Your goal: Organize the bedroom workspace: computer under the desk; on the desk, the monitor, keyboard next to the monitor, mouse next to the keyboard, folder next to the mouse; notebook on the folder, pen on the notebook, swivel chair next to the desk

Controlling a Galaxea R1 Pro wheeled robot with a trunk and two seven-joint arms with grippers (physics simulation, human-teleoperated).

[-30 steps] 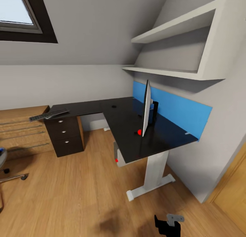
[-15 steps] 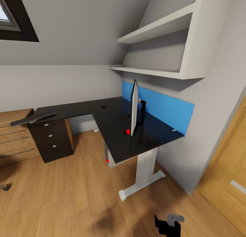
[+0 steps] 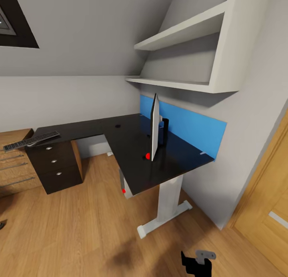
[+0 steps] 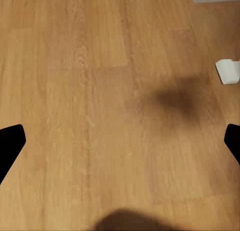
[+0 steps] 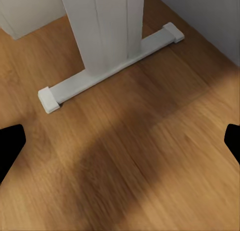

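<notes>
Bench (image 3: 132, 149) fills the middle of my head view: a black L-shaped top on a white leg (image 3: 168, 201), with a blue panel (image 3: 188, 129) along its back edge against the grey wall. Its black drawer pedestal (image 3: 54, 167) stands under the wing at 9 o'clock, right beside a light wooden cabinet (image 3: 12, 169) at the picture's edge. The monitor (image 3: 154, 127) stands upright on the top at about 1 o'clock of the bench's middle, seen nearly edge-on, with a red dot (image 3: 147, 156) at its near lower corner. The keyboard (image 3: 31, 141) lies at the far end of the wing, at 9 o'clock, tilted and overhanging the edge above the pedestal. Two white shelves (image 3: 188, 57) are fixed to the wall at 12 o'clock above the monitor, a dark window frame (image 3: 18, 25) shows at 10 o'clock, and a wooden door (image 3: 268, 213) at 4 o'clock. The floor (image 3: 80, 237) is light wood planks.

My left jaws (image 4: 120, 141) are spread wide, the two dark tips at opposite edges of the wrist view, holding nothing and hanging over bare floor. My right jaws (image 5: 120, 146) are equally wide apart and empty, above the floor just in front of the bench's white foot (image 5: 107, 73).
</notes>
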